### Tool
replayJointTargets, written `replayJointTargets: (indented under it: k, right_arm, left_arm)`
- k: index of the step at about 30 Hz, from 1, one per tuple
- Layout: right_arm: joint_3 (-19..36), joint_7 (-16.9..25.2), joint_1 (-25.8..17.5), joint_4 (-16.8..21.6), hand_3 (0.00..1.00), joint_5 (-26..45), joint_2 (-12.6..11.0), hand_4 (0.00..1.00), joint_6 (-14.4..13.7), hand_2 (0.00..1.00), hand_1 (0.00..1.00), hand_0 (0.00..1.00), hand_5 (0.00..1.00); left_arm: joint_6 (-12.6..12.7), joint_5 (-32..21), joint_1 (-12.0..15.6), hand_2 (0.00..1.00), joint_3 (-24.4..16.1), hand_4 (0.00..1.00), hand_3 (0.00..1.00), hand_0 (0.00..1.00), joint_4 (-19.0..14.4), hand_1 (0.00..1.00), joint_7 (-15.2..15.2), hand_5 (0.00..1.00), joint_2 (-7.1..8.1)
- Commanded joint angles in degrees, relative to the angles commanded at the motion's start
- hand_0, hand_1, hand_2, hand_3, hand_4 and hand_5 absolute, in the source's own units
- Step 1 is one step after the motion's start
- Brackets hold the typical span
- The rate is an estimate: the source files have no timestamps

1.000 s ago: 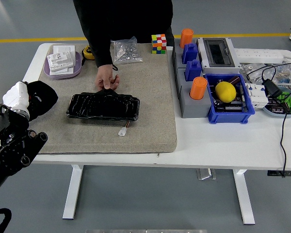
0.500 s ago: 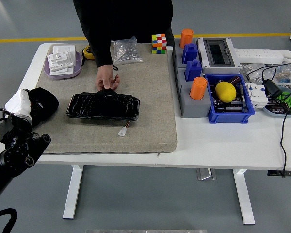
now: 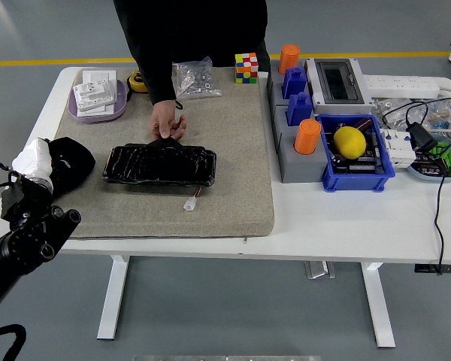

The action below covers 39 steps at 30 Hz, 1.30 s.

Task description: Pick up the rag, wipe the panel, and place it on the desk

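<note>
Since a second ago my left arm has lowered a little, and the rag [image 3: 74,161] has come down with it; it now lies as a dark heap on the left end of the mat [image 3: 233,173], just beside the left end of the panel [image 3: 159,164] and apart from it; the left robot hand [image 3: 31,162] sits at the rag's left edge, its white part up against the cloth.

From this view I cannot tell whether the fingers are closed on the rag or have let go; the hand's underside is hidden behind its own wrist and the cloth is black on black; so I treat the grip as unknown.

The panel has not shifted across the frames; it lies flat in the middle of the mat, and the person's hand [image 3: 166,120] at the far side pinches its back edge, holding it steady as before; a small white connector [image 3: 189,203] lies just in front of the panel, unmoved.

My reading: the rag is clear of the panel and resting low on the mat over the table [image 3: 323,226], so the wiping looks finished and I am in the placing step; what remains, as I judge it, is to confirm release and lift the hand away without dragging the cloth along; my right arm is out of view.
</note>
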Motion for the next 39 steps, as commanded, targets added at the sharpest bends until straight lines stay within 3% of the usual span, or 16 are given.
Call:
replayJointTargets:
  k: [1, 6, 7, 12, 13, 31, 32, 37, 38, 39]
  right_arm:
    - [0.0, 0.0, 0.0, 0.0, 0.610, 0.0, 0.0, 0.998, 0.0, 0.663, 0.514, 0.714, 0.655]
    - [0.1, -0.1, 0.1, -0.1, 0.610, 0.0, -0.1, 0.998, 0.0, 0.663, 0.514, 0.714, 0.655]
    - [0.1, -0.1, 0.1, -0.1, 0.610, 0.0, -0.1, 0.998, 0.0, 0.662, 0.513, 0.714, 0.654]
    - [0.1, -0.2, 0.1, -0.1, 0.610, -0.1, -0.1, 0.998, 0.0, 0.662, 0.513, 0.714, 0.654]
    - [0.1, -0.2, 0.0, -0.1, 0.608, -0.1, 0.0, 0.998, 0.1, 0.662, 0.513, 0.713, 0.653]
    - [0.8, -0.3, -0.2, -0.1, 0.607, -1.3, -0.1, 0.998, -0.3, 0.662, 0.510, 0.715, 0.652]
    - [0.8, -0.4, -0.2, -0.1, 0.607, -1.5, -0.1, 0.998, -0.3, 0.662, 0.510, 0.716, 0.651]
    - [0.7, -0.3, -0.2, -0.1, 0.607, -1.6, -0.1, 0.998, -0.3, 0.662, 0.510, 0.716, 0.651]
    - [0.7, -0.3, -0.2, -0.2, 0.607, -1.6, -0.1, 0.998, -0.3, 0.662, 0.509, 0.715, 0.647]
    - [0.8, -0.3, -0.2, -0.2, 0.607, -1.7, -0.1, 0.998, -0.2, 0.662, 0.509, 0.715, 0.647]
  left_arm:
    - [-0.2, 0.1, 0.0, 0.805, -0.1, 0.014, 0.586, 0.397, -0.1, 0.665, 0.1, 0.002, 0.01]
    - [-0.9, 0.7, -0.1, 0.805, -0.6, 0.014, 0.586, 0.397, -0.6, 0.665, -0.1, 0.002, 0.20]
    - [-1.0, 0.8, -0.1, 0.819, -0.8, 0.164, 0.618, 0.417, -0.6, 0.724, -0.1, 0.007, 0.21]
    - [-1.1, 1.7, 0.0, 0.819, -1.5, 0.164, 0.618, 0.417, -1.1, 0.724, -0.2, 0.007, 0.20]
    - [-1.1, 2.1, 0.0, 0.822, -1.9, 0.251, 0.630, 0.427, -1.3, 0.735, -0.1, 0.051, 0.18]
    - [-5.3, 3.4, 0.8, 0.839, -3.8, 0.235, 0.650, 0.435, -3.4, 0.783, 2.1, 0.101, 1.07]
    - [-5.8, 3.4, 0.9, 0.877, -3.9, 0.354, 0.698, 0.459, -3.8, 0.825, 2.3, 0.121, 1.10]
    - [-8.3, 3.2, 1.4, 0.877, -4.2, 0.354, 0.698, 0.459, -6.0, 0.825, 3.3, 0.121, 1.40]
    - [-8.8, 3.2, 1.5, 0.927, -4.4, 0.666, 0.826, 0.563, -6.6, 0.901, 3.6, 0.125, 1.44]
    - [-9.6, 3.4, 1.7, 0.927, -4.6, 0.666, 0.826, 0.563, -7.4, 0.901, 3.9, 0.125, 1.48]
